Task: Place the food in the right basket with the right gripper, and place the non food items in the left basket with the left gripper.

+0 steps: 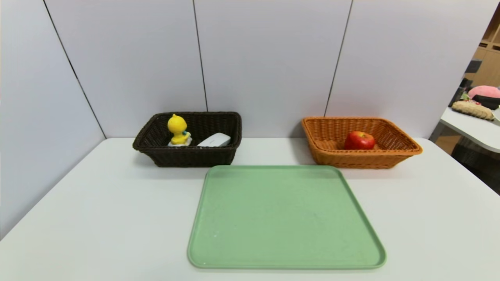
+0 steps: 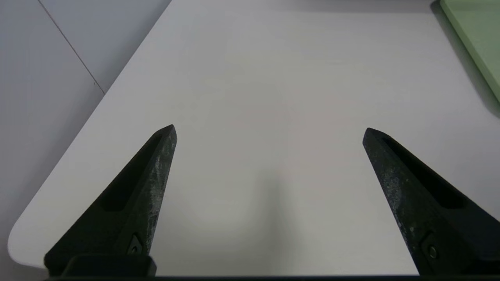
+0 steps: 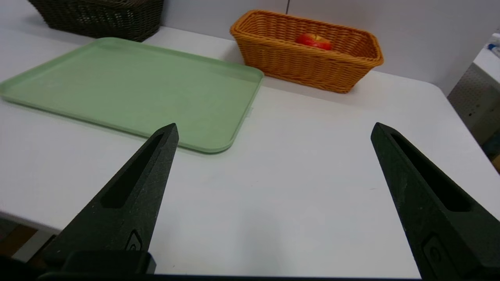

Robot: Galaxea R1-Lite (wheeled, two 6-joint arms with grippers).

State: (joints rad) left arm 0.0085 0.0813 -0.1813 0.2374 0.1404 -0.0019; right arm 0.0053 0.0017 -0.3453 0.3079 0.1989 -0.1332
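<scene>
A red apple (image 1: pixel 359 141) lies in the orange basket (image 1: pixel 406 146) at the back right; the right wrist view also shows the apple (image 3: pixel 313 40) in that basket (image 3: pixel 304 62). In the dark brown basket (image 1: pixel 187 158) at the back left stand a yellow duck toy (image 1: pixel 177 130) and a white flat object (image 1: pixel 214 140). Neither arm appears in the head view. My left gripper (image 2: pixel 269 130) is open over bare table near its left front corner. My right gripper (image 3: pixel 274 128) is open over bare table, to the right of the tray and in front of the orange basket.
A green tray (image 1: pixel 285 265) with nothing on it lies mid-table; its edge (image 2: pixel 474 39) and its surface (image 3: pixel 129 86) show in the wrist views. Grey panel walls close the back and left. A second table with items (image 1: pixel 474 107) stands at the far right.
</scene>
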